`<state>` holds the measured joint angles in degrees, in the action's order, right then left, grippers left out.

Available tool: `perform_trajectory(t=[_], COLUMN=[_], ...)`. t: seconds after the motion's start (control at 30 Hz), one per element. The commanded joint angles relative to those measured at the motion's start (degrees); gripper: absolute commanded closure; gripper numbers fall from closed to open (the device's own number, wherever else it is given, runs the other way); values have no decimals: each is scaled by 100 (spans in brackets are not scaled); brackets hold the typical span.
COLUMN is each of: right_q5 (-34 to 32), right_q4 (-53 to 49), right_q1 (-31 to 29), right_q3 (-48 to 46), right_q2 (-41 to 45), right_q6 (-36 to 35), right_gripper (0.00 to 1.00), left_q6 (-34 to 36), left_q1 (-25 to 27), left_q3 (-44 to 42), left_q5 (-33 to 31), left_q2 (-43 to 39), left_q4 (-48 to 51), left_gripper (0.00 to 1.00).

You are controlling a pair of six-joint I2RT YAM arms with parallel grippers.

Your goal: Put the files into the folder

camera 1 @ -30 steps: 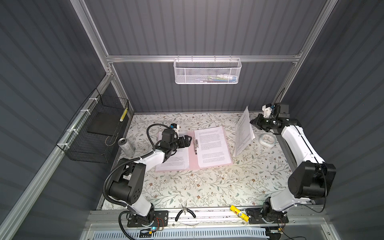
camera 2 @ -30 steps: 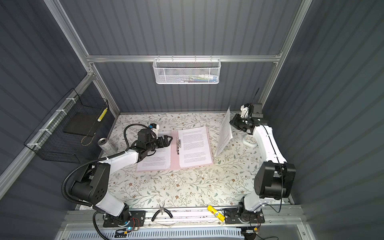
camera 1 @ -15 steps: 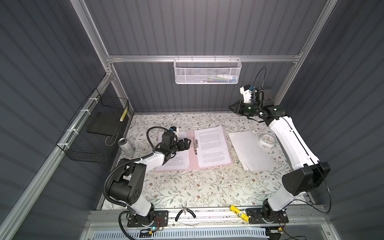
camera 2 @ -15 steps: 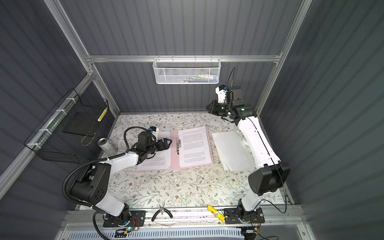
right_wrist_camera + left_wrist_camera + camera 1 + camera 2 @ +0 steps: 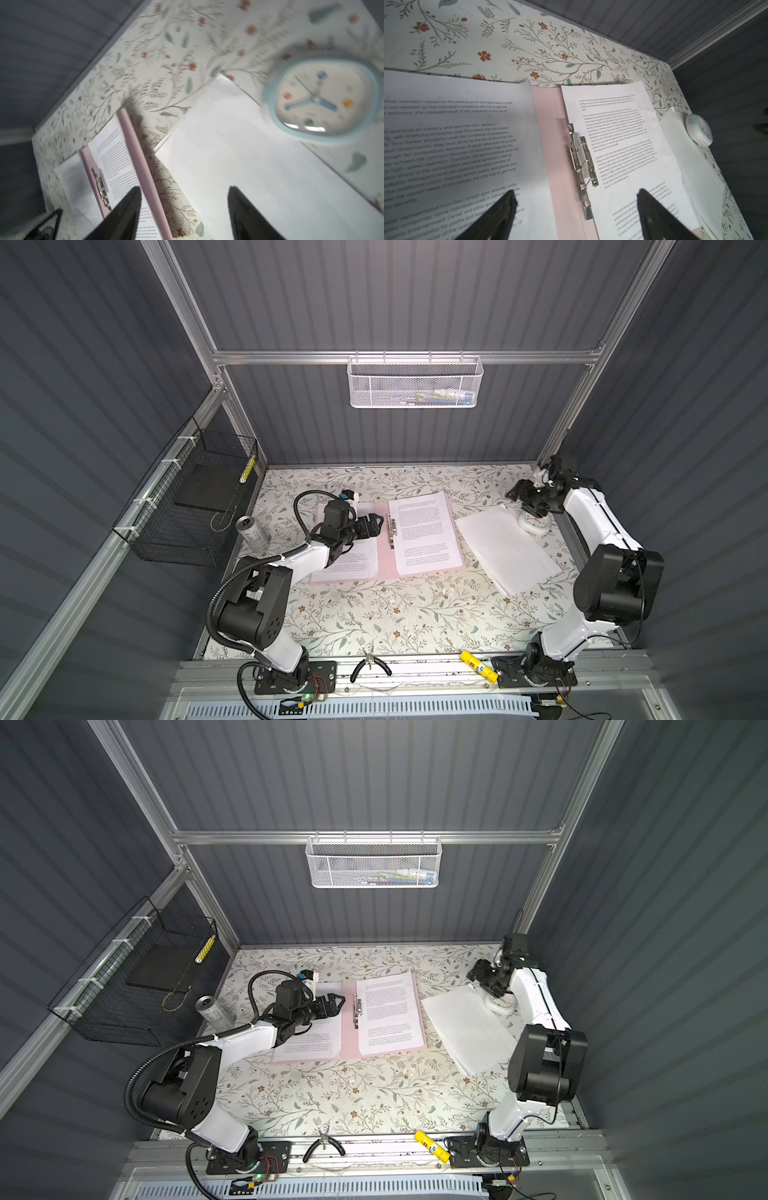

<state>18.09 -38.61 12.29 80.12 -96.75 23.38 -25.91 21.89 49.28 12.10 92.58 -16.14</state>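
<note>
Top views both lay it out plainly: the table (image 5: 374, 614) carries the open pink folder (image 5: 384, 564), lying flat, with a printed sheet (image 5: 424, 531) on its right leaf and another on its left leaf, partly under the left arm. Right of the folder, off it and askew, lie the loose sheets (image 5: 507, 549), blank side up; I'd say those are what remains to file. Further right, just by their far corner, sits a small clock (image 5: 536, 526). On the folder's spine is the metal clip (image 5: 583, 164), which looks raised rather than pressed down.

The right tool (image 5: 184, 188) hovers over that far corner, jaws apart and nothing in them. The left tool (image 5: 575, 195) is open and empty too, low over the folder's left leaf beside the clip.

The step in hand looks like letting go of the loose sheets. Flat paper gives little to pinch, so to pick them up again I'd go for the corner by the clock, sliding one jaw under without nudging the clock. Take all the sheets together, carry them low, and lay them square on the right leaf. The left tool would do best pressing the left leaf down, clear of the clip.
</note>
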Motion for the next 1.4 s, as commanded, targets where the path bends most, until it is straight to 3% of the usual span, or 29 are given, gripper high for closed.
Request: perform_trajectory(t=[0.0, 0.17, 0.33, 0.6, 1.03, 1.37], right_q5=[-14, -686, -841, -1207, -2025, -1094], right_q4=[140, 127, 459, 503, 466, 439], right_q1=[215, 705, 1269, 1504, 1560, 1574], right_q3=[-487, -1200, -1769, -1965, -2139, -1933], right_q2=[486, 534, 723, 575, 174, -412], right_q6=[91, 97, 263, 255, 202, 53], right_gripper=[20, 18, 17, 17, 16, 17], left_q6=[68, 20, 174, -88, -580, -775], left_q1=[270, 979, 1679, 2023, 2133, 2205], left_q3=[594, 1784, 3011, 4636, 5529, 6040], left_q5=[-29, 103, 208, 911, 1401, 1511], left_q2=[178, 849, 1815, 3310, 4327, 4699], left_q4=[274, 718, 1143, 1148, 807, 750], left_gripper=[8, 8, 8, 10, 11, 13])
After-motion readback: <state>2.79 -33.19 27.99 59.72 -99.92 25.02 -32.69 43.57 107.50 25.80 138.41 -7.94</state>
